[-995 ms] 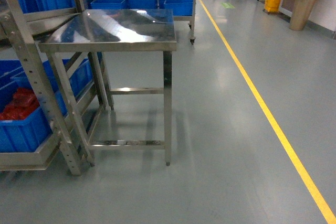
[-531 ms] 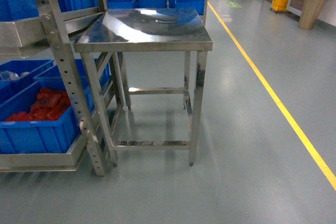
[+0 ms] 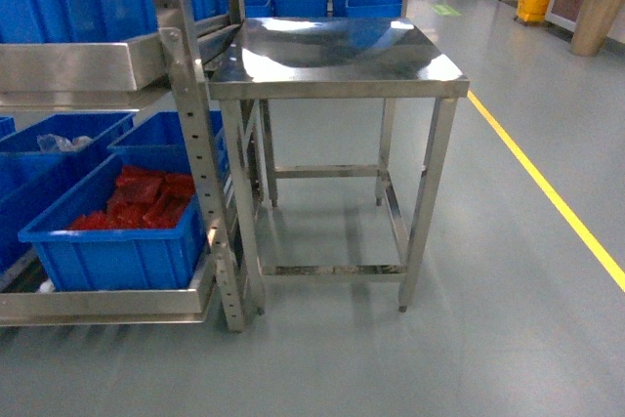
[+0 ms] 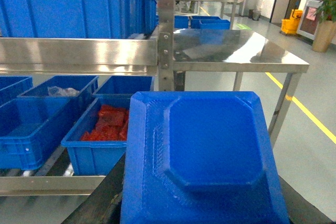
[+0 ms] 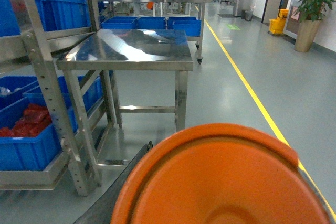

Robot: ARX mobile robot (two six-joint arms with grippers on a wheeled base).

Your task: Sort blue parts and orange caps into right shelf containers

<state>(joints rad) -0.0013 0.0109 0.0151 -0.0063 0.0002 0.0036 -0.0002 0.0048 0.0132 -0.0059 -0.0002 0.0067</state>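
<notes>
Facing the shelf (image 3: pixel 200 158) at the left of the head view, the robot looks onto a steel table (image 3: pixel 342 56) standing just right of it, the two frames touching or nearly so. On the lower tier, a blue crate (image 3: pixel 107 251) at the near right end holds red-orange pieces (image 3: pixel 146 200); another crate (image 3: pixel 59 139) behind it holds something pale that cannot be identified.

Neither arm appears in the head view. The left wrist camera is partly blocked by a blue part (image 4: pixel 205 156) sitting right against the lens; the right wrist camera is likewise blocked by an orange cap (image 5: pixel 226 182). Each item appears to be carried at its gripper, and both grippers are clamped on their items.

Judgement: transport stage, nothing deposited yet.

Risks noted:
- Both wrist views are partly obstructed, so final placement would rely mainly on the head camera; misjudged height could strike the upper rail (image 4: pixel 79 53).
- The shelf upright and table leg stand close together at the crate's right end; an arm reaching in could catch either one.
- Either item could drop during base motion.
- The two colours could end up in the wrong crate.
</notes>
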